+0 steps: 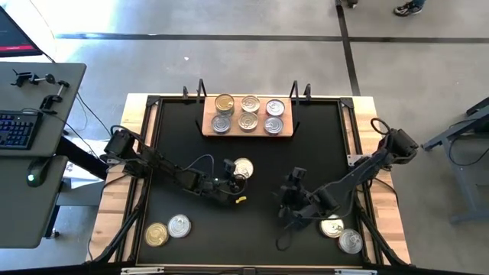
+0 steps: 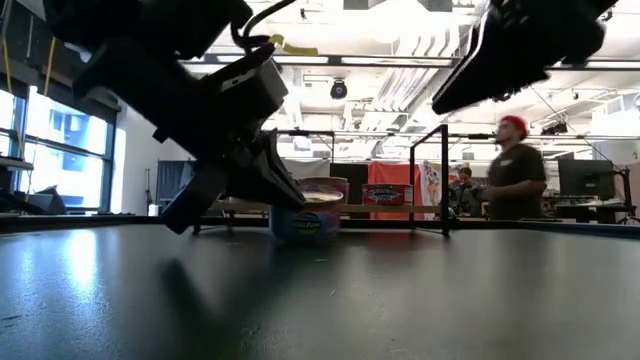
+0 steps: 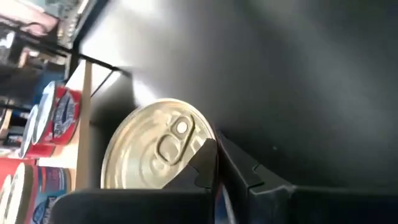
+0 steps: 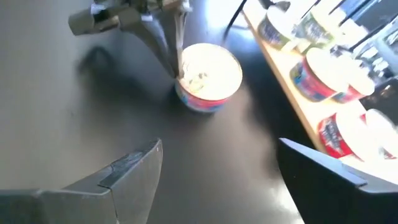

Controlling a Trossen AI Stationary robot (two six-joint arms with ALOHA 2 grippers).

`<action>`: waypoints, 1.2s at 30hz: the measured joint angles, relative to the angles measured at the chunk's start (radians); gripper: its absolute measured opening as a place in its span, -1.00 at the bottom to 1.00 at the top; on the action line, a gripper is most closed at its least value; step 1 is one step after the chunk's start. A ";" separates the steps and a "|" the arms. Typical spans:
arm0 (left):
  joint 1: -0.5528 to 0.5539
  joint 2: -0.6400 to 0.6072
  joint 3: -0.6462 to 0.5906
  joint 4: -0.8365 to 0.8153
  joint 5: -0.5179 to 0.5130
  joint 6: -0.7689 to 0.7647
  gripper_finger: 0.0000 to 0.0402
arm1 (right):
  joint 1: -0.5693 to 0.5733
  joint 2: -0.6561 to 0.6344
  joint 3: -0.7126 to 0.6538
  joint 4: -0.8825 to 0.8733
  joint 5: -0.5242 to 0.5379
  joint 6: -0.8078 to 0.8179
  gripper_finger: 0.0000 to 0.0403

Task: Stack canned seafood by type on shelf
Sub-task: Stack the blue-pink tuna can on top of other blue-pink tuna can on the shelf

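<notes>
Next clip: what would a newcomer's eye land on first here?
Mid-table, the left gripper is shut, empty, against the side of a gold-lidded can standing on the black table. Behind it, the shelf at the far edge carries six cans. The right gripper waits open nearby, with loose cans in both near corners.
</notes>
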State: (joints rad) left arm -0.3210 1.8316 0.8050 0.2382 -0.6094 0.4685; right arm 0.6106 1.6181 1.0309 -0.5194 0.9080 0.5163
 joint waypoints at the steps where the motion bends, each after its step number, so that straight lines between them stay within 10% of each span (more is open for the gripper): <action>1: -0.001 -0.006 0.013 -0.028 0.003 0.007 -1.00 | 0.012 -0.005 0.000 -0.003 0.012 0.000 0.52; 21: -0.007 -0.023 0.208 -0.254 -0.071 0.105 -0.99 | 0.053 -0.016 0.000 -0.092 0.082 0.099 0.52; 29: 0.049 -0.022 0.210 -0.236 0.295 -0.045 -0.84 | 0.053 -0.016 0.000 -0.099 0.088 0.113 0.52; 36: 0.094 0.013 0.211 -0.219 0.261 -0.023 -0.41 | 0.053 -0.016 0.000 -0.098 0.090 0.114 0.52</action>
State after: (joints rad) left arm -0.2269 1.8447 1.0157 0.0191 -0.3489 0.4459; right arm 0.6640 1.6020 1.0309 -0.6175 0.9985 0.6301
